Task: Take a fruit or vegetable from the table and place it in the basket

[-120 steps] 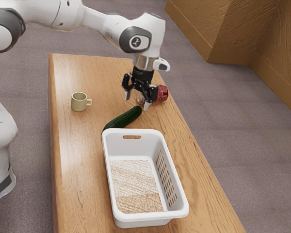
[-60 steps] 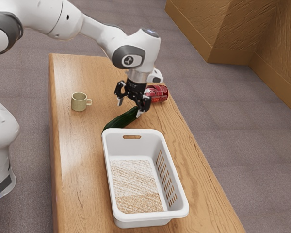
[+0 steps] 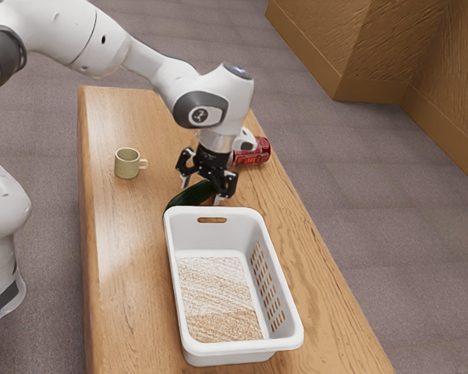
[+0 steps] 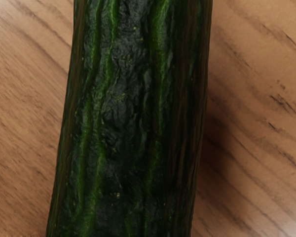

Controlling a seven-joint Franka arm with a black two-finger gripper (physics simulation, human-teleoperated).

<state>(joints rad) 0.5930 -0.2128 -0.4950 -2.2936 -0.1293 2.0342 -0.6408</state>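
Ok, hand (image 3: 201, 192) over cuke (image 3: 184, 198); bskt (image 3: 193, 234) & can (image 3: 255, 153) nr, mug (image 3: 126, 165) apart.

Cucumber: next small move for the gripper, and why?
Probably ease the gripper straight down a little, fingers open. In the exterior view they stand apart over the cucumber, toward either side of it; the wrist view has it running through the middle, with table along both flanks, so alignment looks good. I can't tell whether the tips are low enough to close yet.
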